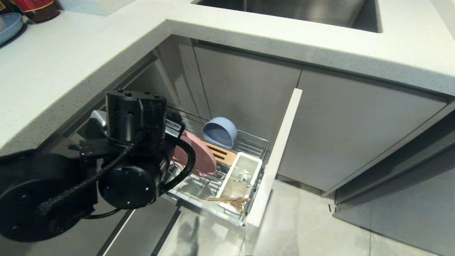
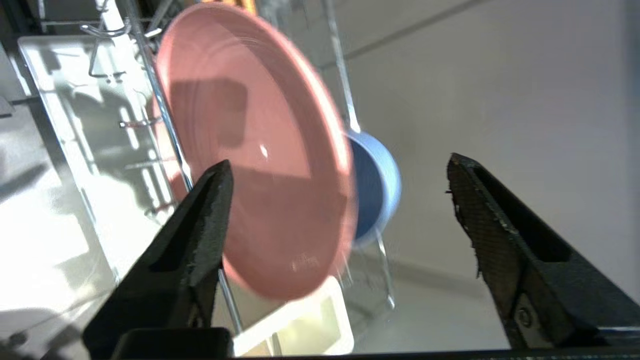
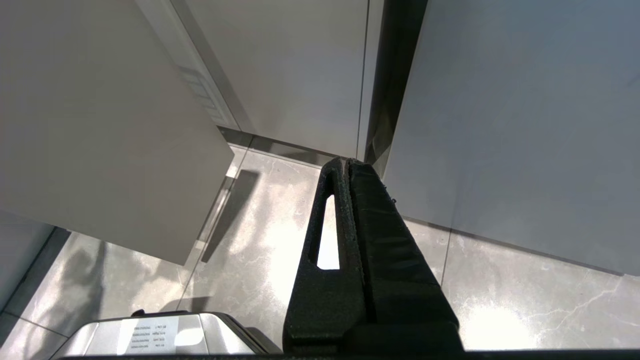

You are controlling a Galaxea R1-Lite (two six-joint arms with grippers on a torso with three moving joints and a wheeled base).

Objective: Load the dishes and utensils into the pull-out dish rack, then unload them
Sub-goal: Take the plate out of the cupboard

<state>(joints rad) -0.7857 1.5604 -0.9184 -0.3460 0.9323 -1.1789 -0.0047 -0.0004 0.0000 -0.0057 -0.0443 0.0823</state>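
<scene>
Left gripper (image 2: 340,210): fingers apart — only wrist view shows it, plate (image 2: 255,150) centre-left, unheld.
Right gripper (image 3: 347,165): fingers together — lower centre, over floor.
Label (image 1: 173,127): unreadable.

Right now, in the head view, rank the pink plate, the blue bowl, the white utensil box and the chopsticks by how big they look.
1. pink plate, though the left arm hides part of it
2. white utensil box, close to the plate; unsure between these two
3. blue bowl, lying farther back
4. chopsticks, thinnest
</scene>
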